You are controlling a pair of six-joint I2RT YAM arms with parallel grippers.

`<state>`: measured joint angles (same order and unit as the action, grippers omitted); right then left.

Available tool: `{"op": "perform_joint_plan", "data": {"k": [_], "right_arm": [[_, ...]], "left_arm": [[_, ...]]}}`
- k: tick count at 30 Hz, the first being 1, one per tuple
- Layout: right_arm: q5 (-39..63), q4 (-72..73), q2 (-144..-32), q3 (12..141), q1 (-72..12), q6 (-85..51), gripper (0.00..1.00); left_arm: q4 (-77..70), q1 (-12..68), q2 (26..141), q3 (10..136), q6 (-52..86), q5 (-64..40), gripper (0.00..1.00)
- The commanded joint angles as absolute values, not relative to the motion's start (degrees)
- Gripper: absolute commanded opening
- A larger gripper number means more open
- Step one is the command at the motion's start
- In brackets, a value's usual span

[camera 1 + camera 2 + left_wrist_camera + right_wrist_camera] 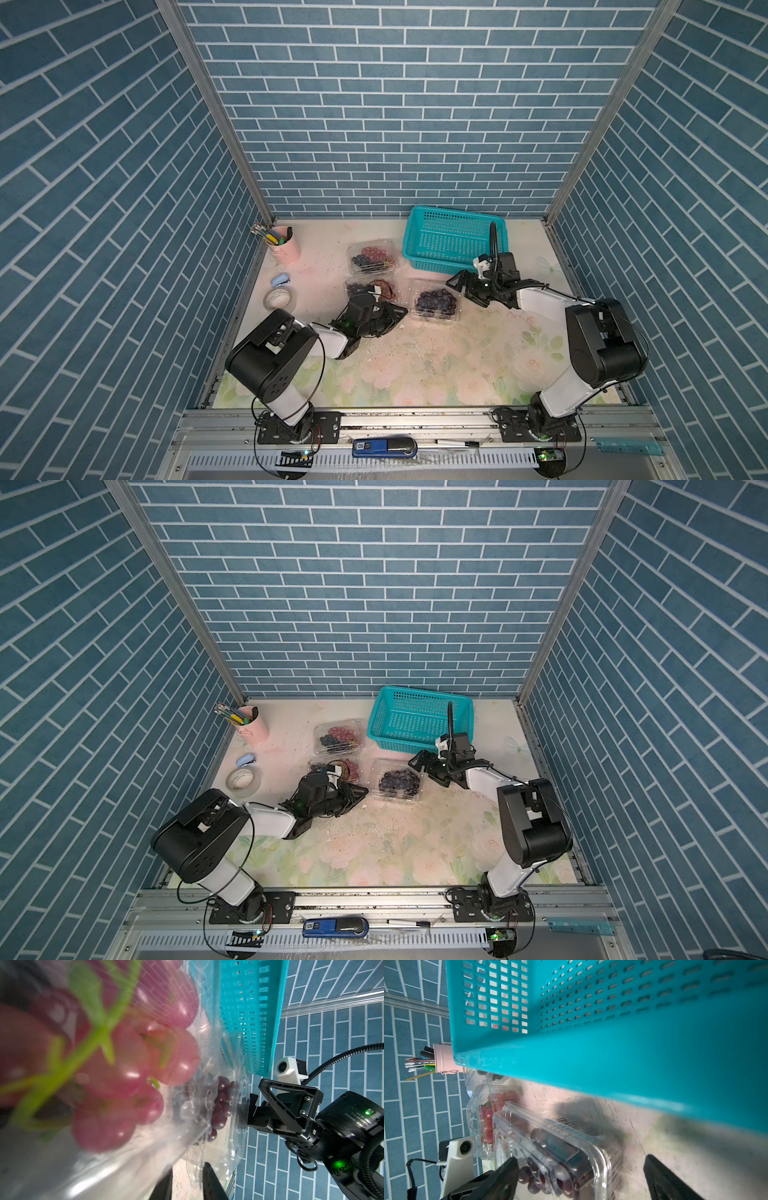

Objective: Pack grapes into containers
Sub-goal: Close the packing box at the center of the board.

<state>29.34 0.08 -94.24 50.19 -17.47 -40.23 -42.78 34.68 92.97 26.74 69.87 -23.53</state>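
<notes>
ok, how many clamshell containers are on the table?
3. Far container sits beside the teal basket, red and dark grapes inside. Near container lies just in front of it, partly under the left arm. Right container holds dark grapes. No others visible.

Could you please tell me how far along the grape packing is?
Done: far container, middle container and dark-grape container all hold grapes; the teal basket looks empty. In hand: left gripper at the dark-grape container, right gripper open at the same one. Left: perhaps closing them; unclear.
</notes>
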Motion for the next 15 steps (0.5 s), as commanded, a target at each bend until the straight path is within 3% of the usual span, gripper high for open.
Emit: {"op": "perform_joint_plan", "data": {"k": [1, 15], "right_arm": [[28.5, 1.0, -95.0, 50.4, -17.9, -40.8, 0.95], [28.6, 1.7, -94.8, 49.8, -18.2, -41.0, 0.95]], "left_arm": [[-43.2, 35.3, 93.0, 27.2, 69.5, -22.9, 0.27], [-44.3, 35.9, 94.3, 27.3, 69.7, -21.5, 0.21]]}}
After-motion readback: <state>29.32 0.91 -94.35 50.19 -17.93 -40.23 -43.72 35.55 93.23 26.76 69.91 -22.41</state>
